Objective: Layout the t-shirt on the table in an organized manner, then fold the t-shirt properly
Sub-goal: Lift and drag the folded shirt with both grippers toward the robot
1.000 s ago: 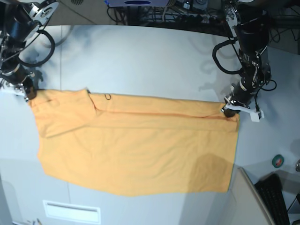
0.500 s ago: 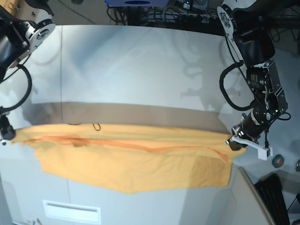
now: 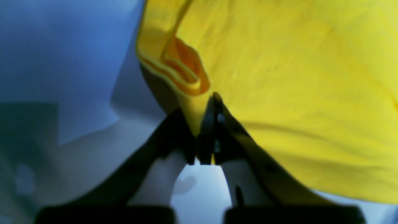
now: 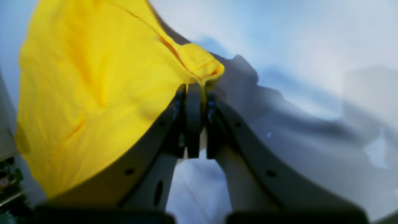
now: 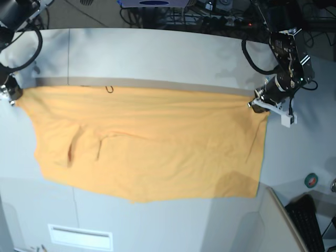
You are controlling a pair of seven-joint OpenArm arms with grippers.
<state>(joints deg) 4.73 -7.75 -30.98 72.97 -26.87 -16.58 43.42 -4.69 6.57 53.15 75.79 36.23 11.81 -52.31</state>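
Tabletop [image 5: 157,58]: large matte white-grey surface.
Cloth: light-orange soft t-shirt [image 5: 152,147], limp, light; grip far corners.
Left hand [image 5: 256,105]: clamped on corner.
Right hand [image 5: 11,94]: clamped likewise.

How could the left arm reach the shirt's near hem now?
Probably not yet: the left pincer is shut on the shirt at a far corner; it must let go first. The cloth between lies bare.
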